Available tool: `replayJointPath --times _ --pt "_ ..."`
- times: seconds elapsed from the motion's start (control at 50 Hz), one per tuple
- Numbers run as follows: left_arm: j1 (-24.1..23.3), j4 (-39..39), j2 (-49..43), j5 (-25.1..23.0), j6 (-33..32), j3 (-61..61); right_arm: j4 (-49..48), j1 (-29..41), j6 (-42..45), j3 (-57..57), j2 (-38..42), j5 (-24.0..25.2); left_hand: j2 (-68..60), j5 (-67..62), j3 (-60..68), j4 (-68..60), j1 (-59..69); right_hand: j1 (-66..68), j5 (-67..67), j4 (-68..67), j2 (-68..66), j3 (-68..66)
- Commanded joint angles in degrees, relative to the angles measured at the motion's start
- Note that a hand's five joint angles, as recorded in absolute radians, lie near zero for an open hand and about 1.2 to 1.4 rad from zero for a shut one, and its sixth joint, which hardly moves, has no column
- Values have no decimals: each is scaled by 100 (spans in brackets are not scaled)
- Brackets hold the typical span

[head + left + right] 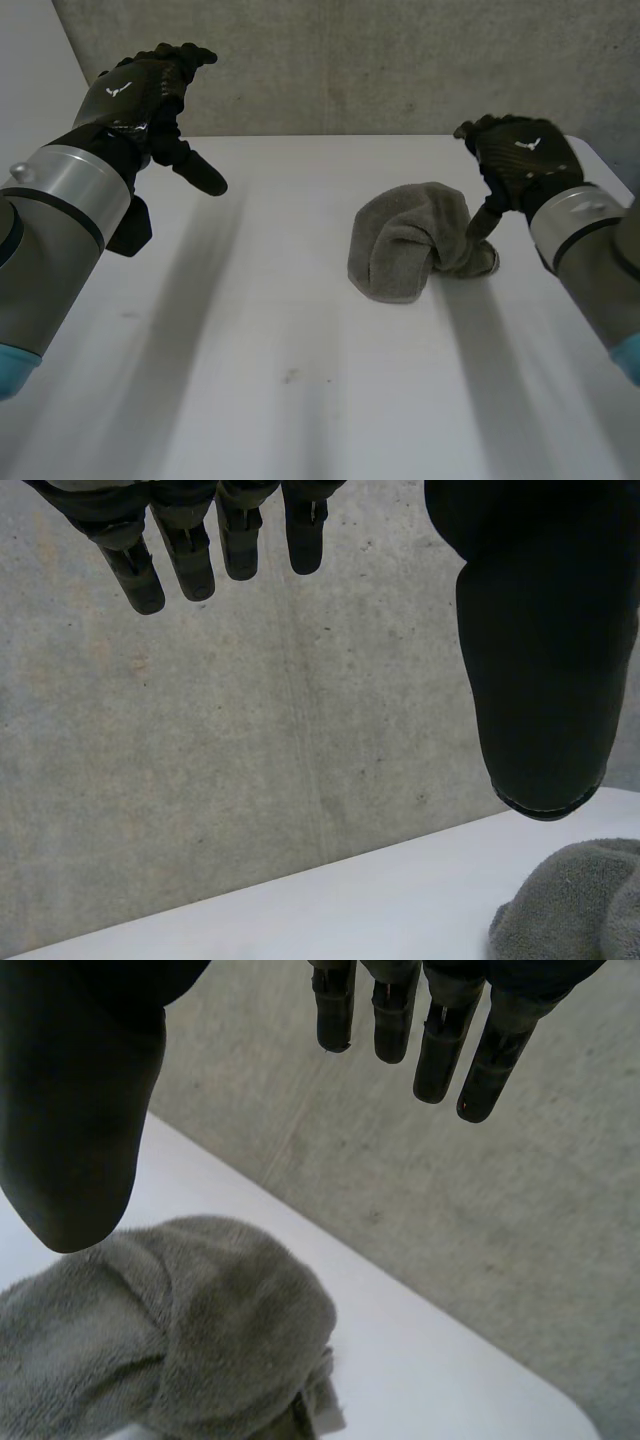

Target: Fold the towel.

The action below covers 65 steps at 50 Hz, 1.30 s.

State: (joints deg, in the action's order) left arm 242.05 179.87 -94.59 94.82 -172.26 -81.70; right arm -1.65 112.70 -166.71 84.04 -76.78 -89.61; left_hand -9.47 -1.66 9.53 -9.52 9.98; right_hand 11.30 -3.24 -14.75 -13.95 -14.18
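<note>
Bench: white bench [280, 390] is stretching out on the near side of the towel and is carrying it on the robot's right half.
Towel: grey towel [410, 245] is lying bunched in a rounded, loosely doubled heap, with a small flap poking out at the side nearest the right arm. In the right wrist view its fuzzy mound is sitting under the thumb, and in the left wrist view one edge of it is showing below the thumb tip.
Right robot hand: right robot hand [520, 150] is hovering just beside the towel, at its right and slightly beyond it. Its fingers are hanging straight and well apart from the thumb, gripping nothing. The thumb is reaching down to the towel's right edge, and I cannot tell whether it is touching the cloth.
Left robot hand: left robot hand [140, 95] is hanging well apart from the towel, off to its left and beyond it. Its fingers are pointing straight with the thumb spread wide, holding nothing.
Wall: grey concrete wall [350, 60] is standing beyond the towel, behind the bench's far edge.
</note>
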Motion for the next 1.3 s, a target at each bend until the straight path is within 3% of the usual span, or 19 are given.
replayJointPath --times 0.02,0.2,0.22,0.24,0.26,0.28,0.3,0.46,0.62,0.66,0.76,0.8,0.82,0.84,0.86,0.98,1.04,1.2,1.3 --pt "1 4 -7 1 0 32 -379 16 7 -282 875 14 -53 166 47 -48 2 -130 324 475 395 418" --pt "1 4 -95 1 0 14 -1275 95 348 -1072 2710 32 -53 166 47 -48 2 320 -126 24 -55 -32" --pt "1 4 -104 1 -9 14 -1328 112 515 -1178 2895 40 -53 166 47 -48 2 2381 -2187 -2036 -2115 -2093" --pt "1 4 -104 1 -9 14 -1329 112 517 -1179 2897 41 -53 166 47 -48 2 2402 -2208 -2057 -2136 -2114" --pt "1 4 -104 1 -9 23 -1363 156 691 -1196 2975 75 -53 166 47 -48 2 5166 -4972 -4821 -4901 -4878" --pt "1 4 -104 1 0 23 -1364 191 840 -1136 2950 180 -53 166 47 -48 2 6853 -6659 -6508 -6588 -6565" --pt "1 4 -104 1 0 23 -1364 191 842 -1135 2950 181 -53 166 47 -48 2 6870 -6676 -6525 -6605 -6582" --pt "9 84 -95 1 -9 5 -1258 341 956 210 1728 1429 -53 166 47 -48 2 6870 -6676 -6525 -6605 -6582" --pt "9 84 -77 10 -9 32 -1250 1114 1018 1924 445 2792 -53 166 47 -48 2 6870 -6676 -6525 -6605 -6582" --pt "18 84 -69 1 -9 23 -1189 1324 1210 2422 130 3369 -53 166 47 -48 2 6870 -6676 -6525 -6605 -6582" --pt "18 84 -69 1 -9 23 -768 1334 1946 2802 -100 4134 -53 166 47 -48 2 6870 -6676 -6525 -6605 -6582" --pt "18 84 -77 1 -9 23 -540 1317 2219 2837 -170 4215 -53 166 47 -48 2 6870 -6676 -6525 -6605 -6582" --pt "18 84 -86 1 -9 23 -277 1282 2474 2855 -240 4198 -53 166 47 -48 2 4861 -4667 -4516 -4596 -4573" --pt "18 84 -86 1 -9 23 -274 1281 2476 2855 -241 4198 -53 166 47 -48 2 4841 -4647 -4496 -4576 -4553" --pt "9 84 -95 1 -9 14 -39 1185 2711 2829 -267 4128 -53 166 47 -48 2 2842 -2649 -2498 -2577 -2555" --pt "1 84 -305 -7 -9 -3 192 53 2548 2715 -346 3768 -53 166 47 -48 2 -130 324 475 395 418" --pt "1 84 -385 -8 -9 -12 201 -116 2310 2679 -355 3723 -53 166 47 -48 2 -130 324 475 395 418" --pt "-202 84 -904 -95 -9 -48 183 -679 525 2574 -505 3697 -92 128 85 -87 40 -130 324 475 395 418" --pt "-395 84 -1377 -525 -9 -39 192 -1056 -633 2451 -574 3627 -209 10 203 -204 158 -38 231 382 303 325"
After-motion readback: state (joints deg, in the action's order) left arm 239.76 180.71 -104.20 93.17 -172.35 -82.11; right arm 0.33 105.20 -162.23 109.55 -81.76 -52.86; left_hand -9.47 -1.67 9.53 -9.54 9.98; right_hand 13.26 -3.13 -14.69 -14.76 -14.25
